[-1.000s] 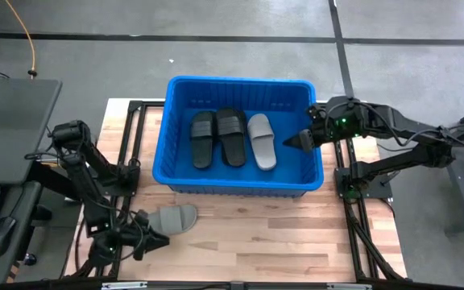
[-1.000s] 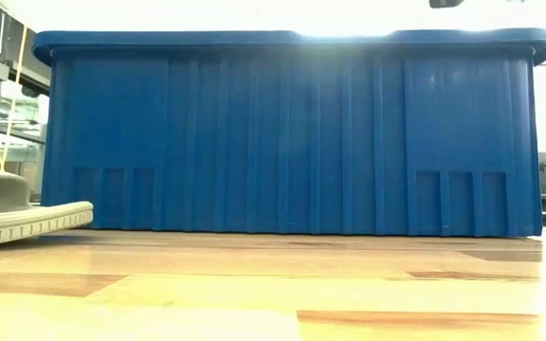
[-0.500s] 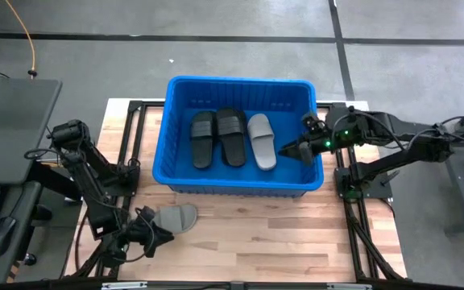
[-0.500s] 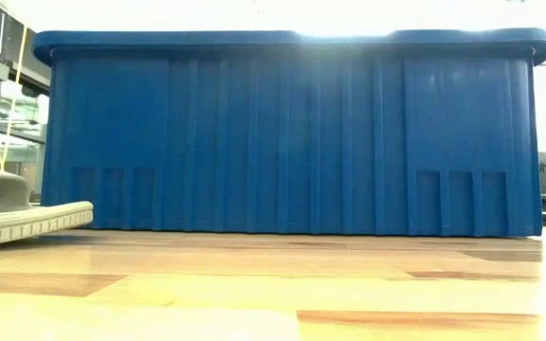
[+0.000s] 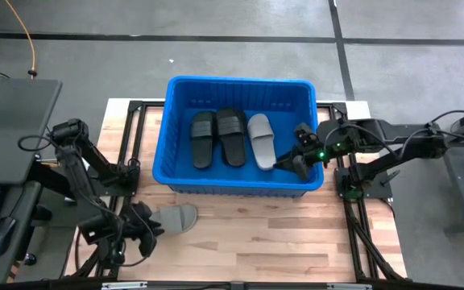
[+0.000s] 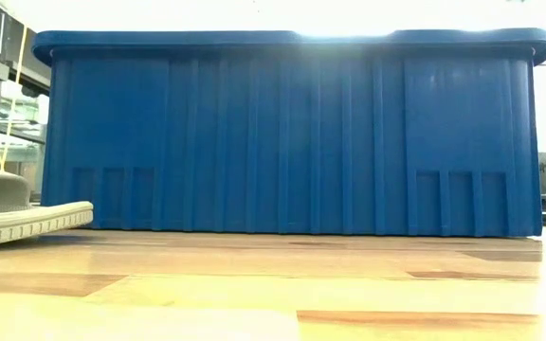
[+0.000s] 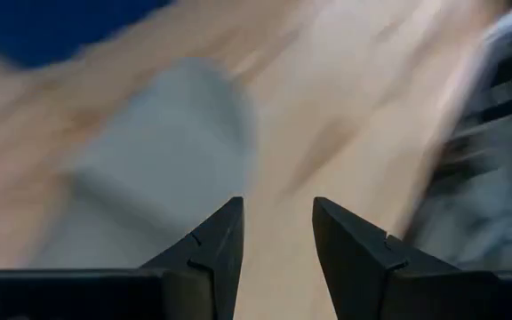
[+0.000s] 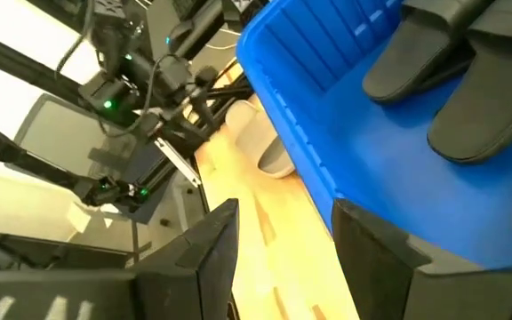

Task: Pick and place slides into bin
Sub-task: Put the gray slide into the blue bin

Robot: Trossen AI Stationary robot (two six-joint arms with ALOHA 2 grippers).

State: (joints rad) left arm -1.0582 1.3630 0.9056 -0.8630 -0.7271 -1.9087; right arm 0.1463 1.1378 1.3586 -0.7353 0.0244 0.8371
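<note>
The blue bin (image 5: 240,80) stands at the table's middle far side. In it lie two black slides (image 5: 203,138) (image 5: 232,135) and a light grey slide (image 5: 262,141), side by side on the floor. A second grey slide (image 5: 177,217) lies sole-down on the table in front of the bin's left near corner. It also shows in the low view (image 6: 17,213). My left gripper (image 5: 146,228) is open at that slide's left end, with the slide (image 7: 149,151) just ahead of its fingers. My right gripper (image 5: 283,164) is open and empty over the bin's right near part.
Black metal frames (image 5: 127,173) run along the table's left and right sides. The wooden tabletop (image 5: 280,234) in front of the bin is bare but for the second grey slide. The bin's near wall (image 6: 292,133) fills the low view. The bin floor right of the grey slide is free.
My right gripper has gone from the bin's right rim toward the table's near edge and a little to the left, and now stands over the bin's right near part. My left arm has shifted a little toward the table's far side. The slides have stayed in place.
</note>
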